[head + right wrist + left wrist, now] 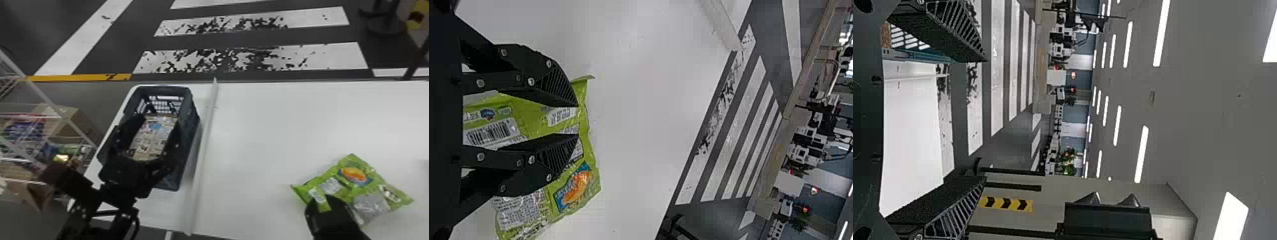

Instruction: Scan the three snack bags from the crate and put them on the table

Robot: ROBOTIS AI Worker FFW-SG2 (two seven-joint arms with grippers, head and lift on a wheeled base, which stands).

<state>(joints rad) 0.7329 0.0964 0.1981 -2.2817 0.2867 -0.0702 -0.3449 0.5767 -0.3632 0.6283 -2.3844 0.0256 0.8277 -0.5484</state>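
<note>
Left tool (pixel 159 121), crate (pixel 191 127) patterned inside

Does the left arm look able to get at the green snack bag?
Probably not: the left gripper is at the crate, far from the bag, with the right gripper in the way.

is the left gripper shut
No, the left gripper has its two fingers spread wide apart, with the white table visible between them.

On the desk (pixel 271 127), the crate (pixel 189 127) stands left and the snack bag (pixel 356 190) lies near right, a strip (pixel 205 150) between.
</note>
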